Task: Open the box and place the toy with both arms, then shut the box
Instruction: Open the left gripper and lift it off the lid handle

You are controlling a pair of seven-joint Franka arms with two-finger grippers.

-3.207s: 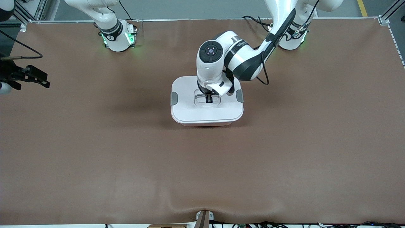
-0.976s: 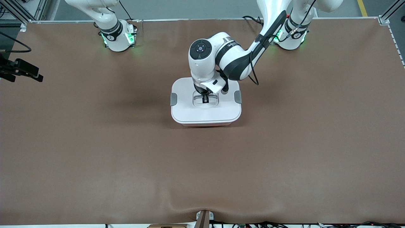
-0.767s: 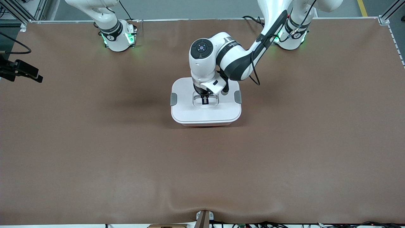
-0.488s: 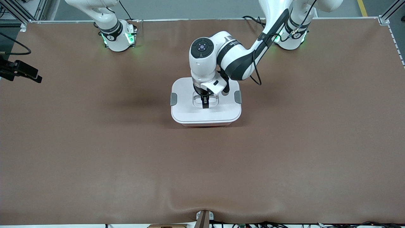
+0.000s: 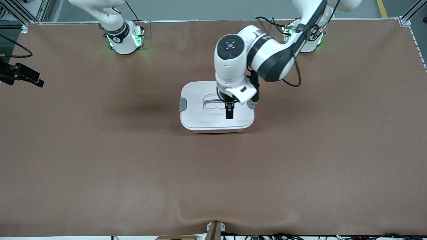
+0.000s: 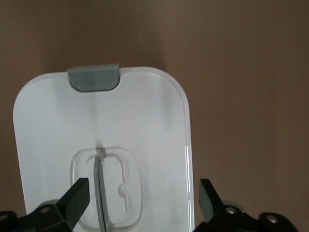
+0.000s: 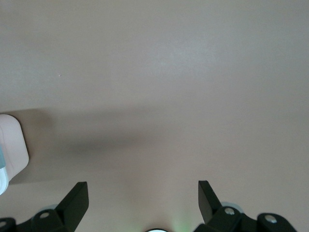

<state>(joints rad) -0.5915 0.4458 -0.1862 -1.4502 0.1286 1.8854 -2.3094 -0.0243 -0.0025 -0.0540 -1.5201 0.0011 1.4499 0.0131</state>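
Note:
The box (image 5: 203, 115) stands in the middle of the table with its white lid (image 6: 145, 111) on and a grey clip (image 6: 93, 78) at each short side. My left gripper (image 5: 229, 111) hangs open just above the lid, beside the recessed handle (image 6: 102, 191), with nothing between its fingers (image 6: 77, 198). My right gripper (image 7: 142, 198) is open and empty, waiting over the table's edge at the right arm's end (image 5: 25, 76). A corner of the box (image 7: 12, 145) shows in the right wrist view. The toy is out of view.
Brown table cover (image 5: 133, 166) spreads all round the box. The two arm bases (image 5: 123, 38) stand along the table's edge farthest from the front camera. A small bracket (image 5: 215, 230) sits at the edge nearest it.
My left gripper has opened, let go of the lid's handle, risen and shifted toward the left arm's end. The lid stays on the box. The right arm has barely moved.

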